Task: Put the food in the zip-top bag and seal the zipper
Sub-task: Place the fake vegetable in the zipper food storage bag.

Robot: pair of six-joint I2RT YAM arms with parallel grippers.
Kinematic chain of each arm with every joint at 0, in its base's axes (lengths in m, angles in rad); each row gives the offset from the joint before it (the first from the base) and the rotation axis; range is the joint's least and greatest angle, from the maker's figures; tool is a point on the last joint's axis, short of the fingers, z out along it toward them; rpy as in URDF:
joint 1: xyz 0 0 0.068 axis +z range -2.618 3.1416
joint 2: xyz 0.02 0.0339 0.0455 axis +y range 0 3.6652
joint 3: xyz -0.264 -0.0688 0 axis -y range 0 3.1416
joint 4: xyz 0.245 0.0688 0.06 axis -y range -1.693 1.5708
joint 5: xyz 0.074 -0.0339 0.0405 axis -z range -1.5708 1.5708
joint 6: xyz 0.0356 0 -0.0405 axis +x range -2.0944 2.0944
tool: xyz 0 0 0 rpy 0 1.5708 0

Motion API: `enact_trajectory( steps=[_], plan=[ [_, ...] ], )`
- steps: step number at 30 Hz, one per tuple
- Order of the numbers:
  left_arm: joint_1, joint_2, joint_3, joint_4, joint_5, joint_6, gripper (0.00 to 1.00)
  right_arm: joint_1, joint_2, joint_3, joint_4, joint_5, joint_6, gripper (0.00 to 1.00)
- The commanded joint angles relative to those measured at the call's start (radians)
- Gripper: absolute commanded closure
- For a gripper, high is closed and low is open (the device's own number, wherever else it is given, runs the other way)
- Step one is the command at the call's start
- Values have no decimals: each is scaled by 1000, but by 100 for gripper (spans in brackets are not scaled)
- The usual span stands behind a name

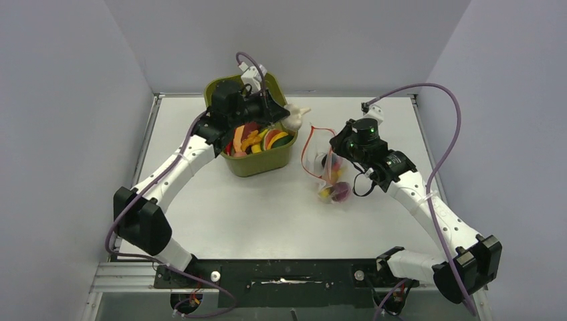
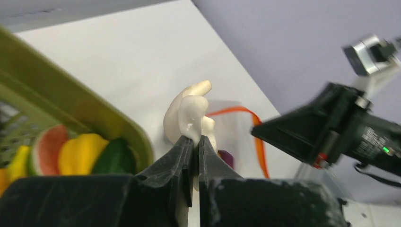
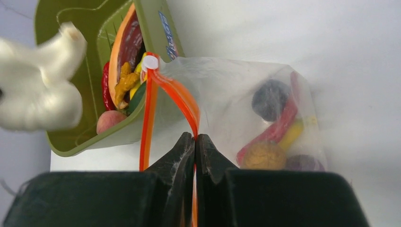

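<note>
Both closed: left end effector [image 2: 195, 140] pinches white food piece [image 2: 188, 113] just beyond olive bin [image 1: 259, 165] rim; right end effector [image 3: 195, 138] clamps zipper [image 3: 179, 94]. Clear zip-top bag [image 3: 227, 85] is held up beside bin.

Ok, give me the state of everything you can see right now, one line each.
Left pincer: shut on the white toy food, just past the bin's rim, towards the bag.
Right pincer: shut on the zipper.
Zipper: undone, strips apart.
Zip-top bag: mouth open, several pieces inside.
Green bin: upright, toy food inside.
</note>
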Motion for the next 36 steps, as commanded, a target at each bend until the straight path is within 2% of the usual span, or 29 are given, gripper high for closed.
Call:
enact_trajectory(
  steps=[1, 5, 14, 29, 36],
  plan=[
    [-69, -88, -73, 169, 142, -107, 100, -1, -48, 11, 109, 6, -8, 100],
    [-132, -123, -147, 219, 130, -178, 100, -4, -65, 0, 113, 23, -5, 100],
    [-201, -157, -236, 187, 28, -204, 100, -14, -94, -15, 154, 2, 3, 100],
    [-231, -65, -129, 64, -111, -87, 100, -15, -130, -36, 207, -85, 43, 100],
    [-234, -21, -108, 73, -97, -77, 99, -15, -120, -39, 210, -94, 46, 100]
  ],
)
